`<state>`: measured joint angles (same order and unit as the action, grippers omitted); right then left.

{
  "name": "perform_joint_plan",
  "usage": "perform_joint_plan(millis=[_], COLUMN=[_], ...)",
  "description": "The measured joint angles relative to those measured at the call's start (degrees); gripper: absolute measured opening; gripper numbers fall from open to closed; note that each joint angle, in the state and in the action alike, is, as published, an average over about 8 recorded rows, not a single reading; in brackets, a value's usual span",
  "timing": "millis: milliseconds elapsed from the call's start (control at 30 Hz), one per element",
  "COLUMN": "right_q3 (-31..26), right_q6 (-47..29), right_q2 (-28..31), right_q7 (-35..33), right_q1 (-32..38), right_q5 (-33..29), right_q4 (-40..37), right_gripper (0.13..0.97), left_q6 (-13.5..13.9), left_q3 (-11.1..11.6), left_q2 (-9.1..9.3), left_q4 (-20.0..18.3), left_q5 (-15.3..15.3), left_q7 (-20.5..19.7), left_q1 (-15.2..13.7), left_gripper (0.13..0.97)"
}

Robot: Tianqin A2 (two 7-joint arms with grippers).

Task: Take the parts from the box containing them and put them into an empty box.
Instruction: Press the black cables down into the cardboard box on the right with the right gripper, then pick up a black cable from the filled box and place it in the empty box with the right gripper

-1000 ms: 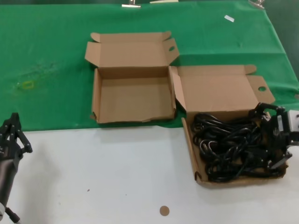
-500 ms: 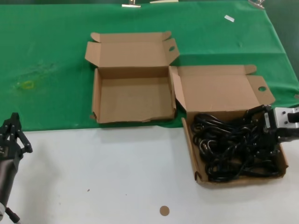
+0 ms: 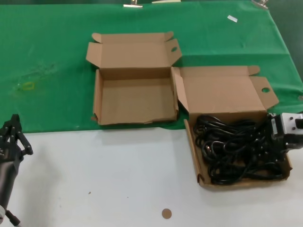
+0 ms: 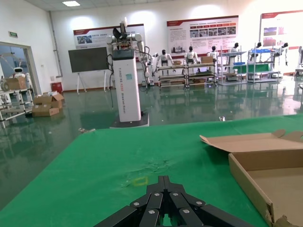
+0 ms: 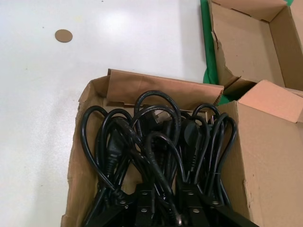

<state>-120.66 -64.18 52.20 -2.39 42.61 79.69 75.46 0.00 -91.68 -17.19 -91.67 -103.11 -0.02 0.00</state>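
Observation:
The parts, black power cords (image 3: pixel 232 151), lie tangled in the squarer cardboard box (image 3: pixel 222 92) at the right, which is the box containing them. My right gripper (image 3: pixel 279 137) is down among them at that box's right side. In the right wrist view its fingers (image 5: pixel 144 198) are closing, with cords (image 5: pixel 156 137) running between them and around the right gripper (image 5: pixel 166 187). The empty box (image 3: pixel 135 101), with a ragged front edge, sits to the left with its lid up. My left gripper (image 3: pixel 12 142) is parked at the near left, shut and empty, and in the left wrist view the left gripper (image 4: pixel 164 178) faces the green cloth.
A green cloth (image 3: pixel 47 61) covers the far half of the table and white tabletop (image 3: pixel 104 179) the near half. A small brown disc (image 3: pixel 166 213) lies on the white part. The two boxes almost touch at their corners. The empty box (image 5: pixel 246 42) also shows in the right wrist view.
My right gripper has sunk lower into the cords at the right side of the full box. The left arm and both boxes have not moved.

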Motion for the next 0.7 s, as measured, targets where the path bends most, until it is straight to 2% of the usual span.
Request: perform_joint_plan(millis=[167, 467, 700], right_q3=[1.2, 2.8, 3.4], right_q6=[-1.1, -3.6, -5.4], right_q2=[0.8, 1.7, 0.8], right_q7=[1.9, 4.5, 6.7], right_q1=[-0.6, 0.4, 3.4], right_q5=[-0.4, -1.2, -2.3], right_q4=[2.0, 5.8, 8.8], right_gripper=[0.237, 0.164, 0.162], left_q6=[0.0, 0.0, 0.0], left_q3=[0.0, 0.0, 0.0], left_q2=[0.0, 0.0, 0.0], left_q4=[0.0, 0.0, 0.0], left_q5=[0.0, 0.0, 0.0], left_q7=[0.0, 0.0, 0.0], left_q1=[0.0, 0.0, 0.0], left_gripper=[0.144, 0.144, 0.144])
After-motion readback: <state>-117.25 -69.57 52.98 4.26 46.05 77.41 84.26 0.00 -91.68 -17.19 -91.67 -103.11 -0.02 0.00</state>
